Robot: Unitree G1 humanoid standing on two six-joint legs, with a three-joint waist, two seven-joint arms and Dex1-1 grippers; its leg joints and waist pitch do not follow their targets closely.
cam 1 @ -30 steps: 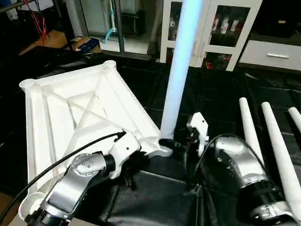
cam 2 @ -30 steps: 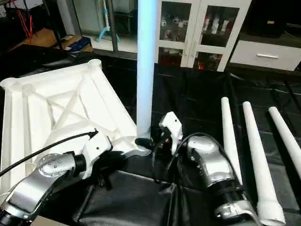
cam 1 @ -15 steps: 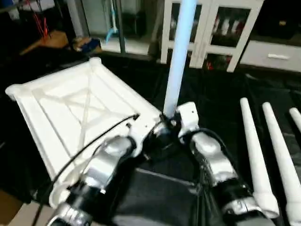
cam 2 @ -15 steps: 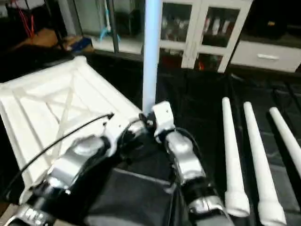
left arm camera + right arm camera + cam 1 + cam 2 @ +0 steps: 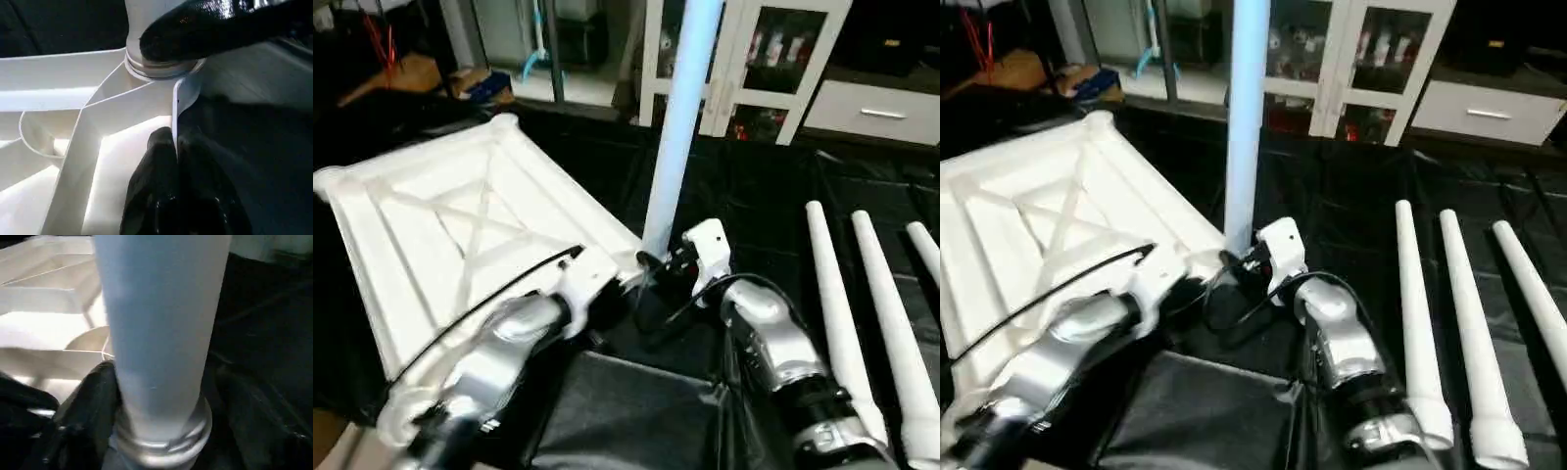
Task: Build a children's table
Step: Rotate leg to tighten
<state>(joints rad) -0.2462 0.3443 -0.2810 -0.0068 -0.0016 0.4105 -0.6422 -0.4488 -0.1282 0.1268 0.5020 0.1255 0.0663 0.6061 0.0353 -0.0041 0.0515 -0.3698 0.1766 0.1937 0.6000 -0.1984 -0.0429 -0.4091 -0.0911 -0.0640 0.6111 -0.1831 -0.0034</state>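
While left fingers (image 5: 168, 196) pinch tabletop rim (image 5: 183, 98), right fingers (image 5: 88, 416) straddle upright leg (image 5: 161, 333), apart.

leg (image 5: 677, 147) upright in tabletop (image 5: 460, 225) corner; three legs (image 5: 862, 313) right

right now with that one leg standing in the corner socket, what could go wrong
The right gripper has its fingers spread either side of the upright leg, not clamped, so a tall leg that may be only partly screwed in could lean or cross-thread. The left gripper pinches only the thin rim of the table top; the top may twist when the leg is turned.
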